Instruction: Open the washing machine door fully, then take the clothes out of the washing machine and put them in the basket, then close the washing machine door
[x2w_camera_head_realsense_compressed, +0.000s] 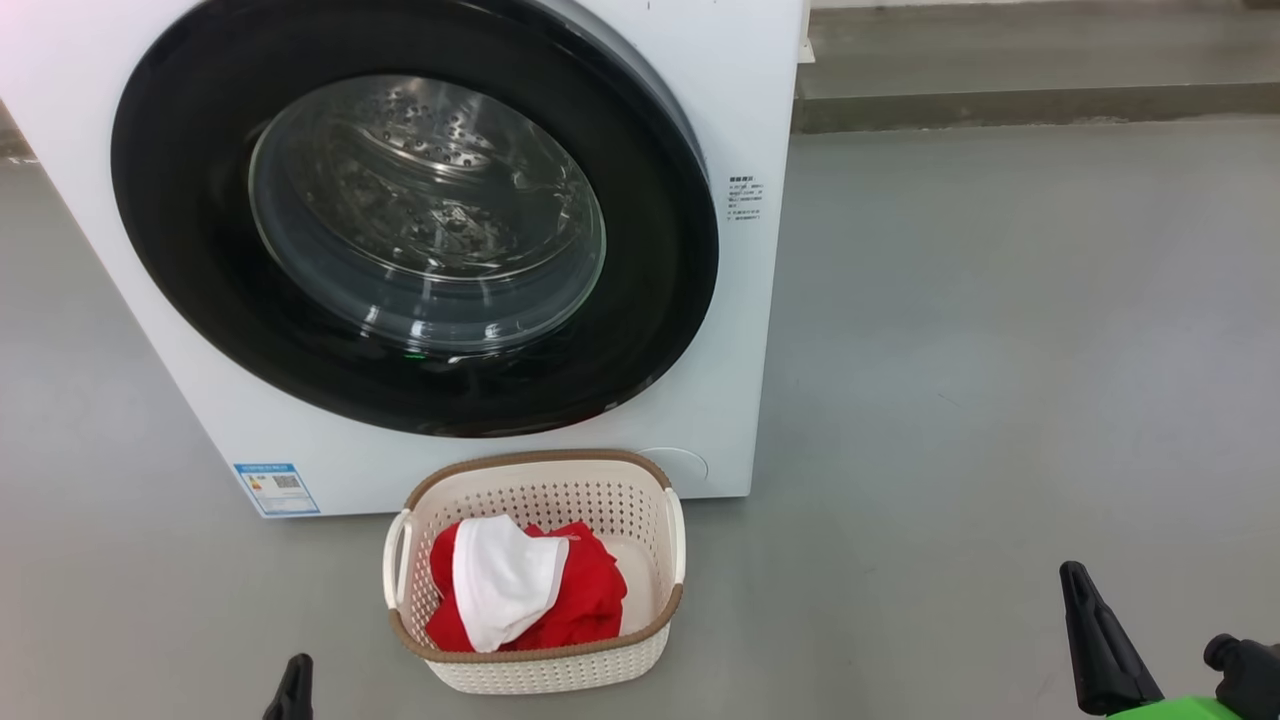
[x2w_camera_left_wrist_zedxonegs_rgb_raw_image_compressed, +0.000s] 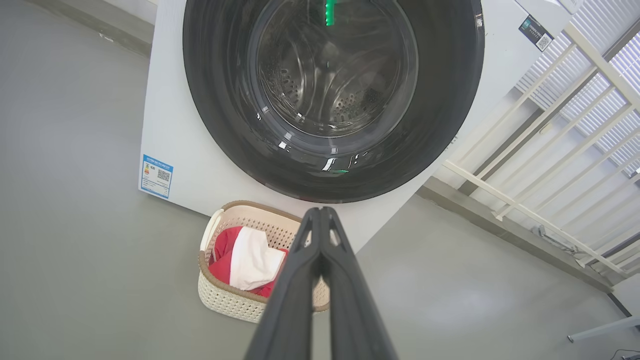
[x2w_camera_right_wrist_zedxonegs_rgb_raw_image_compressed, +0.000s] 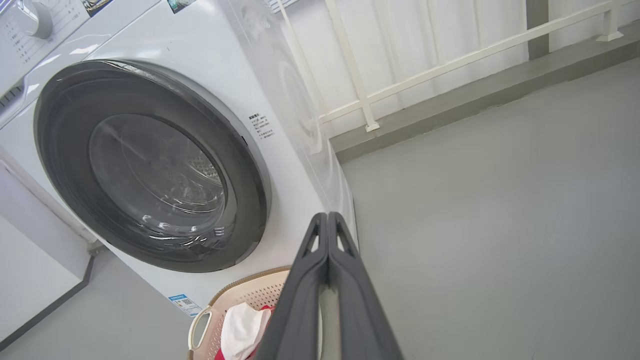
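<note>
Lying in the basket (x2w_camera_head_realsense_compressed: 600, 505): red, white clothes (x2w_camera_head_realsense_compressed: 585, 600).

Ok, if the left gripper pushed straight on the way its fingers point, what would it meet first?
The left gripper would likely meet the lower part of the round, glossy black-rimmed washing machine door, passing above the cream perforated plastic basket; depth unclear.

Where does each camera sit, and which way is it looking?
Head view: on the head, looking forward and down at the shut door and the basket; left fingers show lower left, right fingers lower right.
Left wrist view: on the left wrist, looking along its shut fingers at door and basket.
Right wrist view: on the right wrist, looking along its shut fingers at the door, from one side.
Shared: all three show door, basket and clothes.
</note>
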